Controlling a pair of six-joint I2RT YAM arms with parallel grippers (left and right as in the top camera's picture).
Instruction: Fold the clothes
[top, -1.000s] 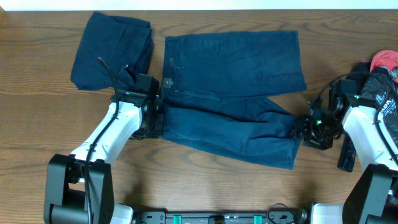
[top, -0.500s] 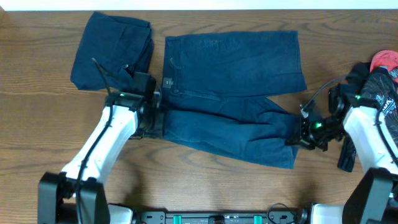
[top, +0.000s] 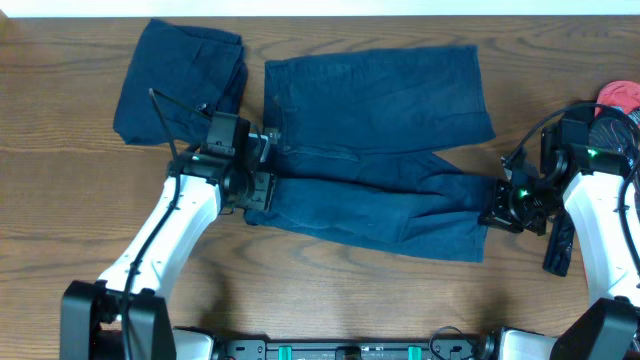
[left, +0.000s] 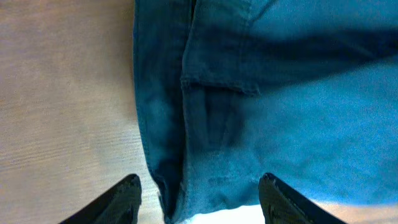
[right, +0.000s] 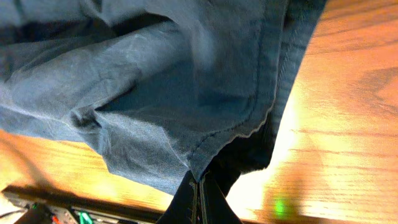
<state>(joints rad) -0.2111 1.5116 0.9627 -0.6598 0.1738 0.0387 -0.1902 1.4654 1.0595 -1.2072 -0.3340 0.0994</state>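
**Clothes (top: 400, 200) on the table, one hem clamped**

A dark blue pair of shorts (top: 380, 110) is spread across the middle of the table (top: 330, 300), towards its far edge. A folded bundle (top: 180, 80) is laid at the far left corner. The near leg's hem is clamped by the closed right gripper (right: 199, 183). The left gripper (left: 199, 196) is held apart over the waistband end.

Near edge of tabletop (top: 330, 300) bare along its middle: passable. Shorts (top: 380, 110) span the centre; folded bundle (top: 180, 80) fills far-left corner; clothing heap (top: 618, 135) blocks right edge.
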